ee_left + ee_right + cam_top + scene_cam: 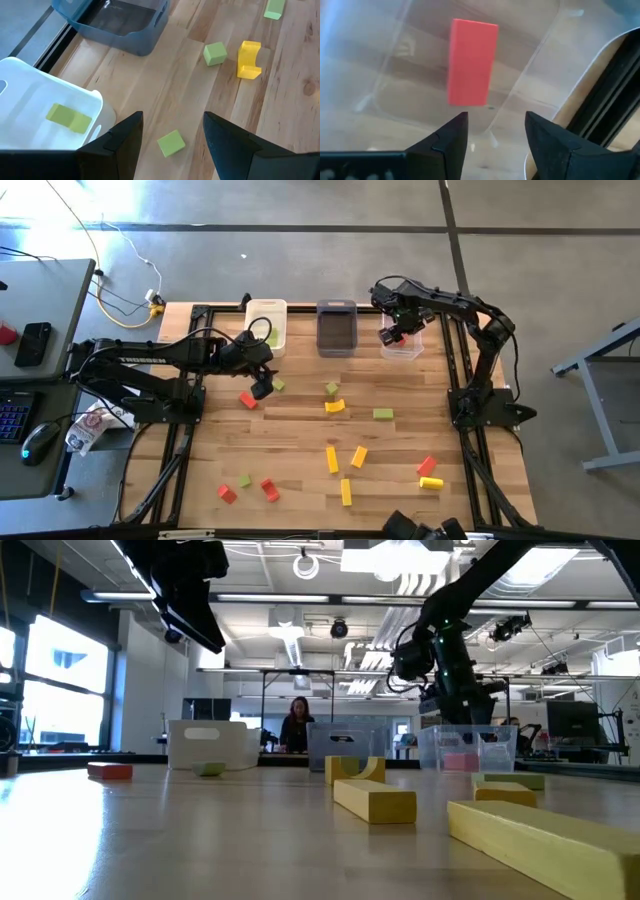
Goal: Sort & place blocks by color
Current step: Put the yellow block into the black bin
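Observation:
Red, yellow and light green blocks lie scattered on the wooden table (300,435). My left gripper (262,386) (173,120) is open and hangs above the table just in front of the white bin (267,322). A green block (171,143) (278,385) lies flat on the table beyond its fingertips, untouched. Green blocks (68,118) lie in the white bin. My right gripper (394,335) (496,120) is open above the clear bin (402,346). A red bar block (471,61) lies inside that bin below its fingers.
The dark grey bin (336,328) stands between the white and clear bins at the far edge. Nearby lie a red block (247,399), a green cube (215,53) and a yellow arch (248,60). More yellow, red and green blocks lie toward the near edge. A person (298,726) stands beyond the table.

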Robot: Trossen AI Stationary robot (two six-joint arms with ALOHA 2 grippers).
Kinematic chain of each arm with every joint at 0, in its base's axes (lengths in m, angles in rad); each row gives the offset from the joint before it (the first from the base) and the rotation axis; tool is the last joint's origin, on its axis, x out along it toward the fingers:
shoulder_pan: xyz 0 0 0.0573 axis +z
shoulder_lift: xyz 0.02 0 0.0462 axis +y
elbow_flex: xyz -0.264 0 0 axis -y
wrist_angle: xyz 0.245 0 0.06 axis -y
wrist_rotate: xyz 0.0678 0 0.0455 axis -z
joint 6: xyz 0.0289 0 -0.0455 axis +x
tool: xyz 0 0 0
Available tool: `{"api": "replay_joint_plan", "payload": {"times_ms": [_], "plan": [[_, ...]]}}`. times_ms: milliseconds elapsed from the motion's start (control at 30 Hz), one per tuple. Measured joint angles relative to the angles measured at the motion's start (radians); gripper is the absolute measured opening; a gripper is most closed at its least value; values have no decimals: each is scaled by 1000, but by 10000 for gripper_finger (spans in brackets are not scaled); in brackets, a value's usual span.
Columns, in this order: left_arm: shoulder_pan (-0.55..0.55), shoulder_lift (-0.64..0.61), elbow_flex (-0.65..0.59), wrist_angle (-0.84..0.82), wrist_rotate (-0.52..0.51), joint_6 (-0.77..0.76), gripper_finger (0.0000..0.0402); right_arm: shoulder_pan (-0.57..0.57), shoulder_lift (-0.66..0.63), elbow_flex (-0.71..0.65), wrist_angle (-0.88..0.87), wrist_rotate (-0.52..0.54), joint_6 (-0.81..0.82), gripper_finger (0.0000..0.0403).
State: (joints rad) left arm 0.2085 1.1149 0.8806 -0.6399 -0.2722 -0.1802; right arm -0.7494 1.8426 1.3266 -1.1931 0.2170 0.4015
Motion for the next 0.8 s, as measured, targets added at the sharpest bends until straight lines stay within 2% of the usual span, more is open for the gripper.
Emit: {"api": "replay_joint_plan", "payload": {"times_ms": [300, 600, 800], "plan": [[0, 0, 0, 0, 0, -1, 195, 130, -140, 0, -47, 12, 52, 183], [0, 0, 0, 0, 0, 0, 195, 364, -256, 0, -63, -81, 165, 183], [0, 0, 0, 0, 0, 0, 195, 528, -272, 0, -46, -88, 176, 183]]}}
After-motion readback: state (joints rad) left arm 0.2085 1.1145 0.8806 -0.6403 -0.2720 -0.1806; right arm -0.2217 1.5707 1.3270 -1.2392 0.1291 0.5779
